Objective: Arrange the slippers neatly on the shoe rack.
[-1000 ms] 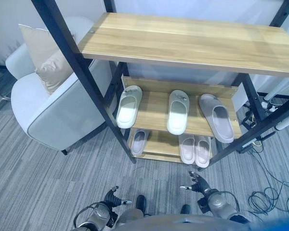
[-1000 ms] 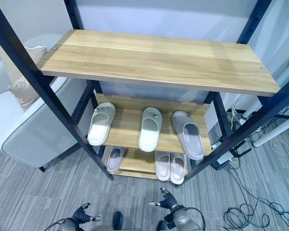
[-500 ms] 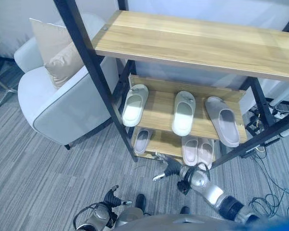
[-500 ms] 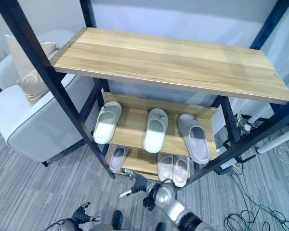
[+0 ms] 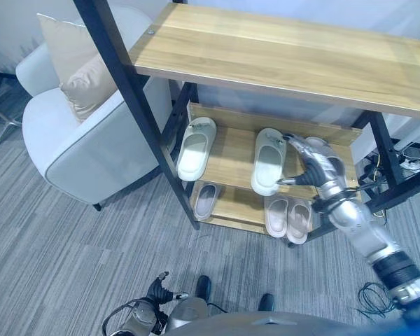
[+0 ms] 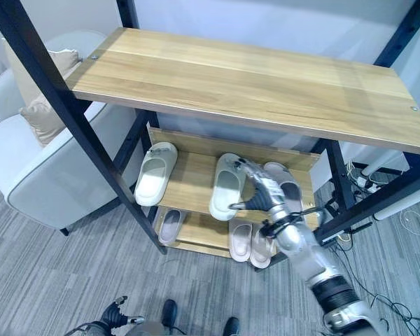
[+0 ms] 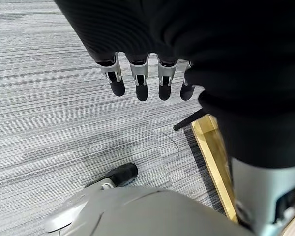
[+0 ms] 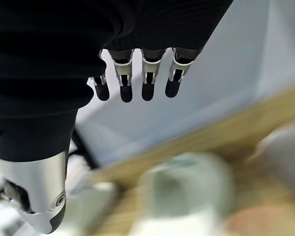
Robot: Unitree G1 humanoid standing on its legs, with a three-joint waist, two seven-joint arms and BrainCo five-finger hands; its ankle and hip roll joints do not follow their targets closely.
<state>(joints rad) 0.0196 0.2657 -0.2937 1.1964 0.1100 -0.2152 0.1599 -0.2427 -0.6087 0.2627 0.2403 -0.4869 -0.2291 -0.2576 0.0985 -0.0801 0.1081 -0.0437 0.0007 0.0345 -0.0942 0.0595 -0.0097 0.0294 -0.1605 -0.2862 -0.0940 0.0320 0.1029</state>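
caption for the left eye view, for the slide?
Right robot hand reaching over the shoe rack's middle shelf, beside the pale green slipper.

top shelf point(image 5: 280, 59) overhangs; black posts point(image 5: 136, 112) flank; free gap between white slippers point(image 5: 227, 150)

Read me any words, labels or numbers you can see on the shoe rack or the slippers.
None can be read. The shoe rack shows bare wood, and the slippers carry no legible print; the small ornaments near the toe of the pale slippers are too small to make out.
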